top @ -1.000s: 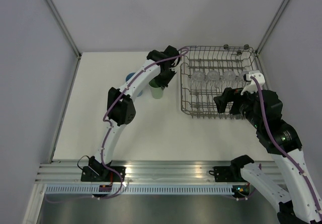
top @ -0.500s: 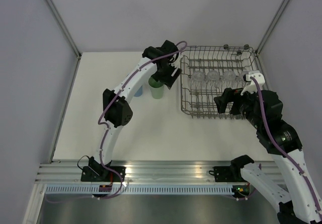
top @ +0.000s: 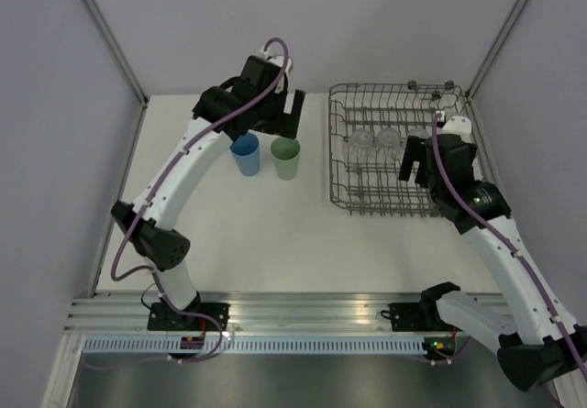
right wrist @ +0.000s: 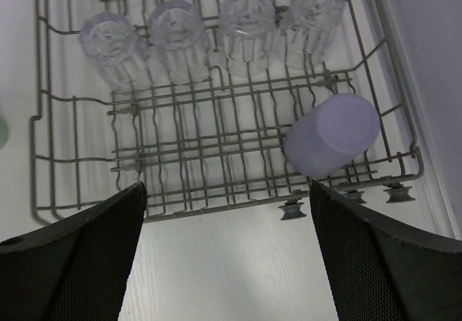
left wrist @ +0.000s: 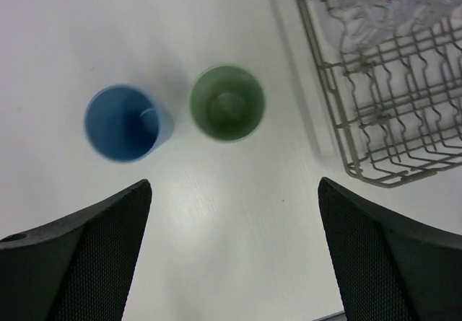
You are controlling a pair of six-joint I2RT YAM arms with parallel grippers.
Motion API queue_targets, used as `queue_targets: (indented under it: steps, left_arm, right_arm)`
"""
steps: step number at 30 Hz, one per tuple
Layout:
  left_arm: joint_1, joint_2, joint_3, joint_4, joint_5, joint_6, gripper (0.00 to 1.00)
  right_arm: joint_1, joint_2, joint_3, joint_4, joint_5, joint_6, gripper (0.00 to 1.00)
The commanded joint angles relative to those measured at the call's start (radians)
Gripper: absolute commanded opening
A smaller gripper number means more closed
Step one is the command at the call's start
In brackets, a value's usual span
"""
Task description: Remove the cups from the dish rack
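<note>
Over the bare table (top: pixel 229 234), left of the dish rack (top: pixel 332 156), the left gripper (left wrist: pixel 232 191) hangs with its jaws spread wide and nothing between them. Look at the wrist view: the green cup (left wrist: pixel 227 103) stands upright just ahead of the gap, dead centre, and the blue cup (left wrist: pixel 123 122) stands close beside it with a small gap, up ahead of the finger on that view's left. Both are on the table, clear of the rack wire.

Across to the right gripper (right wrist: pixel 227 191): it too is fully open and empty, poised above the rack. Its wrist camera gives us the lavender cup (right wrist: pixel 332 135), closed end towards the lens and tilted on the wires in a rack corner, just ahead of the finger on that view's right. The overhead camera cannot show that cup at all, as the right arm covers it.

Four clear glasses (right wrist: pixel 177 32) sit in a row further into the rack, well beyond the fingertips. From above only three can be made out; the gripper blocks the fourth. Which way up they stand is hard to tell through the glass. The left wrist view cuts the rack off at its edge.
</note>
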Motion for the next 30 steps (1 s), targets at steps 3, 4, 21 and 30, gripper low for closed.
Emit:
queue_targets:
  steps: [3,4,21,30]
  left_arm:
    - [0.007,-0.282,-0.278,0.082,-0.299,-0.183,1.00]
    - [0.007,-0.359,-0.320,0.083,-0.324,-0.189,1.00]
    - [0.035,-0.994,-1.117,0.292,-0.411,-0.175,1.00]
    - [0.032,-0.988,-1.181,0.343,-0.305,-0.128,1.00]
  right_arm:
    - [-0.085,0.087,0.060,0.019,0.137,0.026,0.98]
    - [-0.108,0.095,0.059,0.025,0.144,0.022,0.98]
    - [-0.473,0.185,-0.039,0.200,-0.145,-0.040,0.98]
    - [-0.504,0.276,-0.079,0.221,-0.163,-0.067,0.95]
